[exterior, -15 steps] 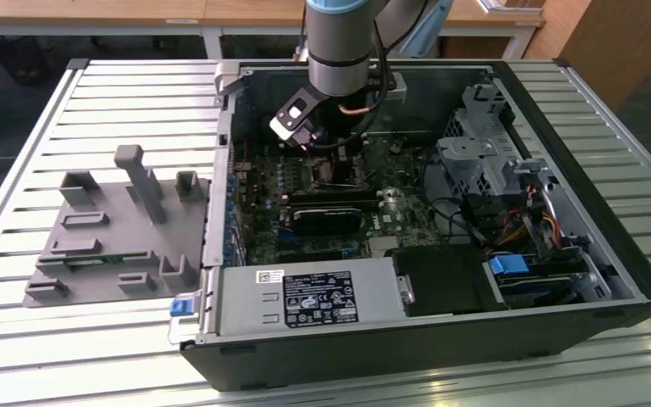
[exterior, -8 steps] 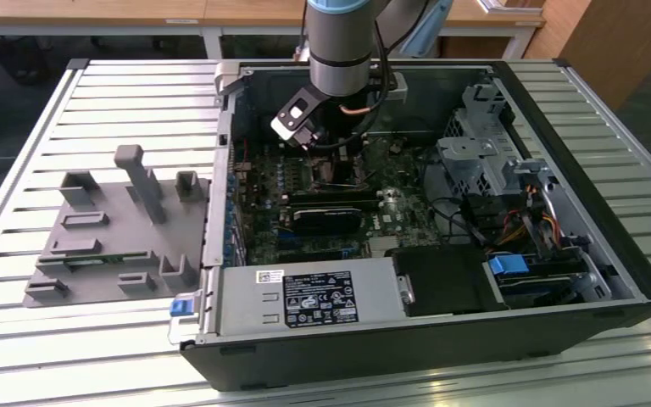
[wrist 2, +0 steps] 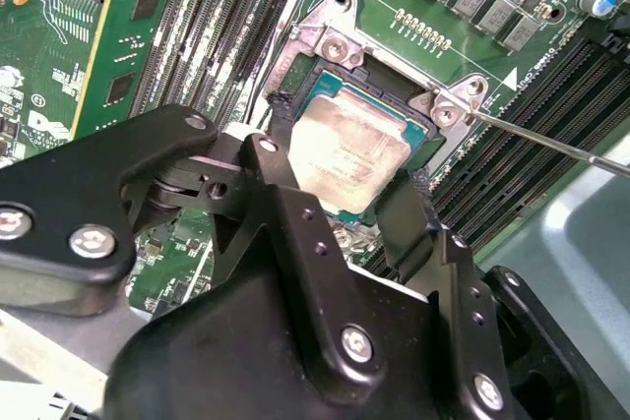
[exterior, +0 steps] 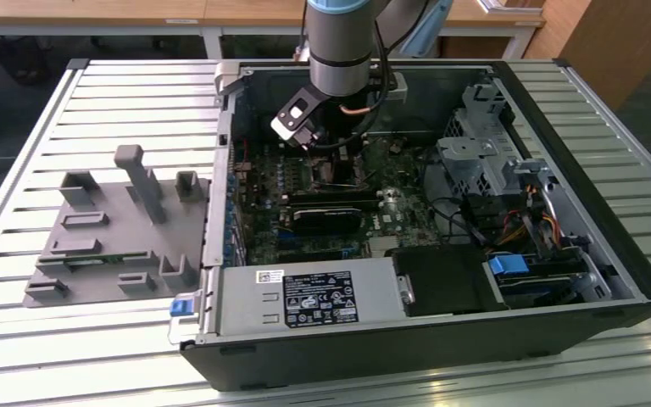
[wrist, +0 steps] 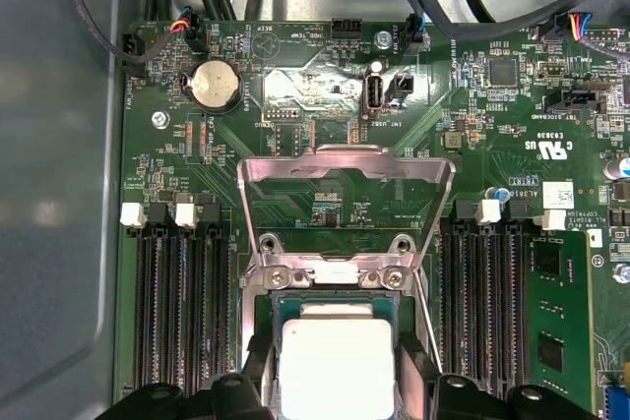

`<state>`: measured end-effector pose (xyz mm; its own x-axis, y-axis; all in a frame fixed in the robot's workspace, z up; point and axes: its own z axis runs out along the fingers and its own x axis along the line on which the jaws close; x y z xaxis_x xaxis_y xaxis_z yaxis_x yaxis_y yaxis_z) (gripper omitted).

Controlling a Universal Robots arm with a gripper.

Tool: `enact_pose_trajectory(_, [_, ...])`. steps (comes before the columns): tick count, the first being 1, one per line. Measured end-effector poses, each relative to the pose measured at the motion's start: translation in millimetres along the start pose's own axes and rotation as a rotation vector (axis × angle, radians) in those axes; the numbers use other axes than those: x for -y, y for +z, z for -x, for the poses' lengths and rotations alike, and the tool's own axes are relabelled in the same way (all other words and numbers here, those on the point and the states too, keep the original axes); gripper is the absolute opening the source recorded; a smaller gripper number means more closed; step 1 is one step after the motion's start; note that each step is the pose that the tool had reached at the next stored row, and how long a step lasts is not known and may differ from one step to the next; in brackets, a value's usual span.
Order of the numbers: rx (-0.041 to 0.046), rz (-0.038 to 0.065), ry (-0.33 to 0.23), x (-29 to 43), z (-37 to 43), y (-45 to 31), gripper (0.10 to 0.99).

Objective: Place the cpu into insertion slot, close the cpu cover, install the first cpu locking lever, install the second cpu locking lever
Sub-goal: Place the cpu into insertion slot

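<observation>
Black claw (wrist 2: pixel 349 159) narrow, gripping dull silvery-beige square cpu (wrist 2: pixel 345 140) by opposite edges | sits at square black metal-rimmed insertion slot (wrist 2: pixel 338 84), seating unclear | silver-grey cut-out cpu cover (wrist: pixel 345 162) raised | keep level, match corners, no force

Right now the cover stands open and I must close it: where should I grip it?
On the cover, probably the free cross-bar opposite its hinge, pinched across the plate from above the board. It stands raised, so both faces of that bar are clear; the hinge end crowds the cpu.
</observation>
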<state>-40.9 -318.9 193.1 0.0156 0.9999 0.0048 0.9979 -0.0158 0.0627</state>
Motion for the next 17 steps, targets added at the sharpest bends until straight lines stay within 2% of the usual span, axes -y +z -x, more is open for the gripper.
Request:
enact_pose_trajectory(7, [-0.0001,0.0,0.0,-0.1,0.0,-1.0,0.612])
enact_pose_trajectory(13, [0.0,-0.001,0.0,-0.5,0.0,-8.1,0.596])
enact_pose_trajectory(15, [0.0,-0.001,0.0,-0.6,0.0,-9.4,0.475])
enact_pose_trajectory(16, [0.0,-0.002,0.0,-0.6,-0.1,-9.9,0.475])
enact_pose_trajectory(17, [0.0,-0.002,0.0,-0.7,-0.1,-10.5,0.416])
